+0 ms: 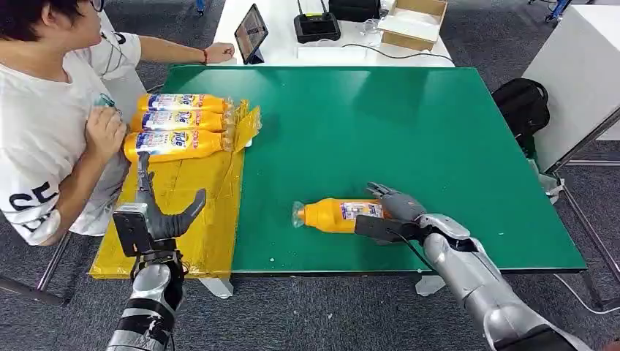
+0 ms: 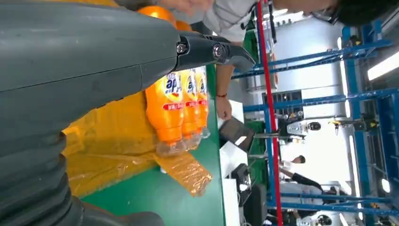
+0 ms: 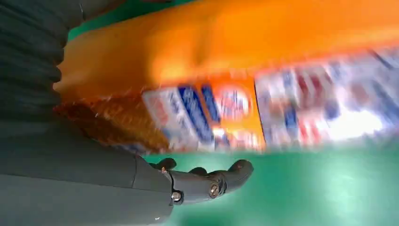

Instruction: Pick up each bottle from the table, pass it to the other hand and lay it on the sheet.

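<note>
An orange bottle with a clear cap lies on its side on the green table, cap toward the sheet. My right hand is around its base end: fingers over the top, thumb along the near side. In the right wrist view the bottle is blurred and a strip of green shows between it and the thumb. Three like bottles lie side by side at the far end of the yellow sheet. My left hand hovers open over the sheet's near part, holding nothing.
A person sits at the left, one hand close to the bottles on the sheet. Behind the green table stands a white table with a tablet, a black device and a cardboard box. A black bag sits on the floor at the right.
</note>
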You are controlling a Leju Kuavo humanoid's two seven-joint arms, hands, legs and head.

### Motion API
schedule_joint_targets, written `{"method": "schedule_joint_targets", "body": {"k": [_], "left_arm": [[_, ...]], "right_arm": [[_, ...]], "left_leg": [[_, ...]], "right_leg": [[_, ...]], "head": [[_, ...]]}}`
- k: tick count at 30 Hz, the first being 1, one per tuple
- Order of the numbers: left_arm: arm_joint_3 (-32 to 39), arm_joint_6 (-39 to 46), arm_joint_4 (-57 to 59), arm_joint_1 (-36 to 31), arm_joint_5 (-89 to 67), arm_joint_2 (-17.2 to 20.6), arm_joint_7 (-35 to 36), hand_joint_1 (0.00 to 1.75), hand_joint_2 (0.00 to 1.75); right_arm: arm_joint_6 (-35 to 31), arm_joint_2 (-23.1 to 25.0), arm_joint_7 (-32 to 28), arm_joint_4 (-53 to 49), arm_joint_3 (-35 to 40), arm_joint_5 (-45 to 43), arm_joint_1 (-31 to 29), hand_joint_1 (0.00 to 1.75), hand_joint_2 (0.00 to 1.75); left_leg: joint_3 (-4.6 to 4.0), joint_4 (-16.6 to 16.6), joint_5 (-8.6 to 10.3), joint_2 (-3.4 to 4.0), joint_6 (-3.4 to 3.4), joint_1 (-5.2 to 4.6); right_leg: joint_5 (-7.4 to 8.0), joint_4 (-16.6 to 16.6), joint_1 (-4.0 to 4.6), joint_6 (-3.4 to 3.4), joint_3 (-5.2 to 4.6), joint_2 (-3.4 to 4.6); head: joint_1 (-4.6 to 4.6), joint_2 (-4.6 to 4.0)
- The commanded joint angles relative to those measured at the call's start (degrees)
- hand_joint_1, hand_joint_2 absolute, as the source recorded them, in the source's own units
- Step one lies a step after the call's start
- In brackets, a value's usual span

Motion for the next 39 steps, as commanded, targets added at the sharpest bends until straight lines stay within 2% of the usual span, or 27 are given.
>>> {"method": "schedule_joint_targets", "body": {"k": [1,2,3,4,5,7,9,11,16,18,20,24,30,31,32,34,36,38,39], "left_arm": [[-2.31,2.31,8.05,-4.28,-1.78,-0.09,0.19,0.00,1.75],[-2.69,1.81,8.37,-4.26,-1.05,-0.40,0.19,0.00,1.75],[-3.02,2.05,8.24,-4.01,-1.15,-0.62,0.19,0.00,1.75],[-3.40,2.28,8.09,-3.60,-0.83,-0.75,0.19,0.00,1.75],[-3.50,2.25,8.23,-3.35,-0.73,-0.87,0.19,0.00,1.75],[-3.57,2.18,8.28,-3.01,-0.47,-0.96,0.19,0.00,1.75],[-3.62,2.19,8.11,-2.83,-0.46,-0.94,0.19,0.00,1.75],[-3.42,2.04,7.92,-2.41,-0.16,-0.95,0.19,0.00,1.75],[-3.17,1.84,8.31,-2.45,-0.18,-0.96,0.19,0.00,1.75],[-3.05,1.67,8.36,-2.33,-0.24,-0.99,0.19,0.00,1.75],[-2.71,1.37,8.36,-2.13,-0.20,-1.09,0.19,0.00,1.75],[-2.19,0.04,7.41,-1.18,-0.44,-1.76,0.19,0.00,1.75],[-2.18,-0.06,7.21,-1.11,-0.51,-1.85,0.19,0.00,1.75],[-2.11,-0.15,7.21,-1.10,-0.50,-1.87,0.19,0.00,1.75],[-1.88,-0.85,6.41,-0.61,-0.46,-2.15,0.19,0.00,1.75],[-1.83,-1.74,4.08,0.49,-0.29,-2.59,0.44,0.00,1.75],[-2.28,-2.53,2.06,1.45,0.09,-2.69,1.55,0.00,1.75],[-4.44,3.18,1.51,1.66,-5.86,-2.16,0.94,0.00,1.75],[-5.11,-1.30,0.32,2.67,-3.09,-2.42,2.94,0.00,1.75]], "right_arm": [[8.68,-2.62,-0.94,12.19,6.54,-4.51,-4.27,0.07,1.75],[8.90,-2.98,-1.58,12.28,7.01,-5.18,-4.23,0.31,1.75],[8.56,-3.07,-1.56,12.20,7.32,-5.18,-3.89,0.79,1.75],[7.70,-2.89,-2.02,11.64,7.67,-5.72,-3.26,1.08,1.75],[7.13,-2.42,-1.99,11.48,7.74,-5.87,-2.89,1.31,1.75],[4.91,-1.10,-1.86,10.97,7.60,-6.34,-1.86,1.45,1.75],[4.34,-0.66,-1.63,10.86,7.72,-6.33,-1.46,1.48,1.75],[0.95,0.51,-2.06,9.68,6.87,-7.41,0.11,1.55,1.75],[-1.54,1.30,-1.92,8.73,6.30,-7.72,1.11,1.55,1.75],[-3.23,1.78,-2.04,8.06,5.81,-7.81,2.03,1.69,1.75],[-5.06,2.19,-2.13,6.87,5.12,-7.85,3.56,1.75,1.75],[-10.30,3.49,-3.30,0.96,0.72,-8.67,7.83,1.75,1.75],[-10.42,3.49,-2.81,0.02,0.49,-8.31,8.10,1.75,1.75],[-11.12,3.78,-3.13,-0.34,-0.50,-8.90,8.40,1.75,1.75],[-16.14,5.66,-5.48,-3.63,-4.99,-9.44,10.48,1.75,1.75],[-18.40,8.14,-6.00,-10.28,-9.65,-9.39,13.76,1.75,1.75],[-24.03,12.20,-8.88,-18.74,-15.99,-11.33,17.50,1.75,1.75],[-26.63,14.76,-11.42,-23.56,-19.93,-14.37,18.88,1.75,1.75],[-29.63,16.13,-13.75,-26.26,-22.59,-16.05,20.04,1.75,1.75]], "left_leg": [[0.17,-0.06,0.00,-0.10,0.08,0.00],[0.16,-0.05,0.00,-0.08,0.06,0.01],[0.17,-0.04,-0.01,-0.04,0.04,0.04],[0.26,-0.08,0.00,-0.11,0.07,0.05],[0.24,-0.09,0.01,-0.08,0.05,0.02],[0.28,-0.06,-0.02,0.01,0.02,0.04],[0.33,-0.09,-0.05,0.08,0.03,0.07],[0.32,-0.08,-0.05,0.12,0.01,0.07],[0.34,-0.09,-0.06,0.21,0.02,0.08],[0.40,-0.12,-0.06,0.26,0.03,0.10],[0.48,-0.16,-0.06,0.23,0.05,0.09],[0.52,-0.18,-0.07,0.23,0.06,0.10],[0.42,-0.10,-0.10,0.33,0.01,0.08],[0.39,-0.08,-0.09,0.27,0.01,0.07],[0.34,-0.06,-0.08,0.27,0.00,0.06],[0.37,-0.07,-0.10,0.29,0.01,0.07],[0.33,-0.05,-0.12,0.34,0.01,0.07],[0.28,-0.03,-0.20,0.40,0.00,0.08],[0.05,0.00,-0.14,0.33,0.00,0.01]], "right_leg": [[-0.04,-0.07,0.04,-0.15,0.24,-0.17],[-0.03,-0.07,0.05,-0.13,0.22,-0.16],[-0.01,-0.07,0.07,-0.11,0.21,-0.09],[-0.02,-0.14,0.09,-0.16,0.32,-0.19],[-0.02,-0.10,0.05,-0.14,0.28,-0.16],[-0.01,-0.09,0.06,-0.10,0.30,-0.04],[0.00,-0.13,0.10,-0.14,0.34,0.02],[0.00,-0.11,0.10,-0.11,0.30,0.03],[0.01,-0.11,0.12,-0.13,0.28,0.09],[0.01,-0.15,0.15,-0.17,0.33,0.08],[0.00,-0.19,0.15,-0.20,0.40,0.05],[-0.02,-0.22,0.16,-0.23,0.46,0.02],[-0.01,-0.10,0.13,-0.19,0.30,0.16],[-0.02,-0.08,0.11,-0.15,0.28,0.12],[0.00,-0.06,0.10,-0.11,0.23,0.13],[-0.01,-0.07,0.11,-0.13,0.26,0.15],[-0.03,-0.04,0.11,-0.16,0.22,0.18],[-0.08,0.01,0.13,-0.22,0.18,0.26],[-0.05,0.10,0.05,-0.16,-0.02,0.23]], "head": [[0.02,0.00],[0.04,0.00],[0.00,0.00],[0.02,0.00],[0.04,0.00],[0.04,0.00],[0.04,0.00],[0.02,0.00],[0.02,0.00],[0.00,0.00],[0.00,0.00],[0.02,0.00],[0.02,0.00],[0.02,0.00],[0.00,0.00],[0.02,0.00],[0.02,0.00],[0.04,0.00],[0.04,0.00]]}}
